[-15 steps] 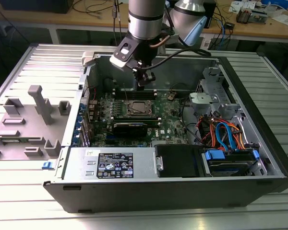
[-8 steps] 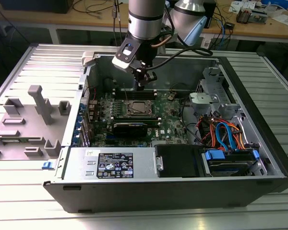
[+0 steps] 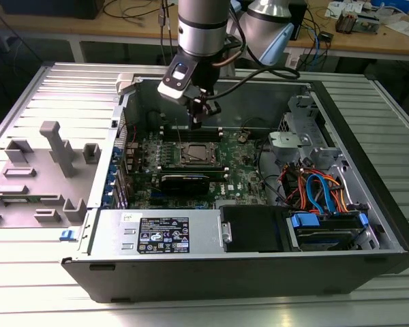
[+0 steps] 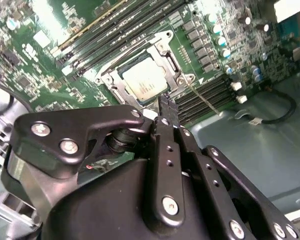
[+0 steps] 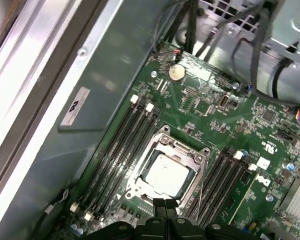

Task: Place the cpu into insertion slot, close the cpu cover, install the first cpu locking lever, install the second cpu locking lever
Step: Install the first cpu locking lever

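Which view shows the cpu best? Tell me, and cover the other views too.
The first wrist view: the cpu lies nearly face-on, its silver top unobstructed. The second wrist view shows it at a slant. The exterior view shows it small, deep inside the case.

Memory slots (image 5: pixel 116 157) flank cpu cover (image 5: pixel 187 146); open room above.

Inside the open computer case (image 3: pixel 368 225) on the counter (image 3: pixel 395 300): the cpu (image 5: pixel 164 174) in the insertion slot (image 5: pixel 134 189), with the cpu cover (image 5: pixel 182 150) flat around it. On both sides of the slot, rows of memory slots (image 5: pixel 125 150). Above the board, close by the slot, the tool (image 5: pixel 165 204). Toward the exterior view's right, inside the case, a bundle of cables (image 3: pixel 320 191).
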{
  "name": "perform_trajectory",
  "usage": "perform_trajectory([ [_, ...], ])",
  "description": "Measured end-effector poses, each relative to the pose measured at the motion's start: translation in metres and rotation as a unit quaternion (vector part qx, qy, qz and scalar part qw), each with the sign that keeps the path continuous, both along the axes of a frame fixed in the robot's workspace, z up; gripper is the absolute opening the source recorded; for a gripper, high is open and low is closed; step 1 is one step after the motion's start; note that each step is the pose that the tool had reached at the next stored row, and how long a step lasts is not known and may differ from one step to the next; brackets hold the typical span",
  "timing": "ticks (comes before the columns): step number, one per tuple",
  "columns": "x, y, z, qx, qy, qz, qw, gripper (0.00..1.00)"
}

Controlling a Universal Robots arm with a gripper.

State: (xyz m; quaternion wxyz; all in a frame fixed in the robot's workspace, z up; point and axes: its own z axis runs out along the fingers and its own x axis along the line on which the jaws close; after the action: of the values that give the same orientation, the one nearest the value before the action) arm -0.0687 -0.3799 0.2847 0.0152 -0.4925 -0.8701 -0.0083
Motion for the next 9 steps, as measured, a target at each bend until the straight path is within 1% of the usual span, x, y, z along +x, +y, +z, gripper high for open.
perform_trajectory([
  [2, 0.0000, 0.0000, -0.0005, 0.0001, 0.0000, 0.027, 0.99964, 0.11],
  [4, 0.0000, 0.0000, -0.0008, 0.0000, 0.0000, 0.047, 0.99891, 0.11],
  [5, 0.0000, 0.0000, -0.0009, 0.0000, 0.0000, 0.056, 0.99841, 0.11],
  [9, 0.0000, 0.0000, -0.0016, 0.0000, 0.0000, 0.095, 0.99545, 0.11],
])
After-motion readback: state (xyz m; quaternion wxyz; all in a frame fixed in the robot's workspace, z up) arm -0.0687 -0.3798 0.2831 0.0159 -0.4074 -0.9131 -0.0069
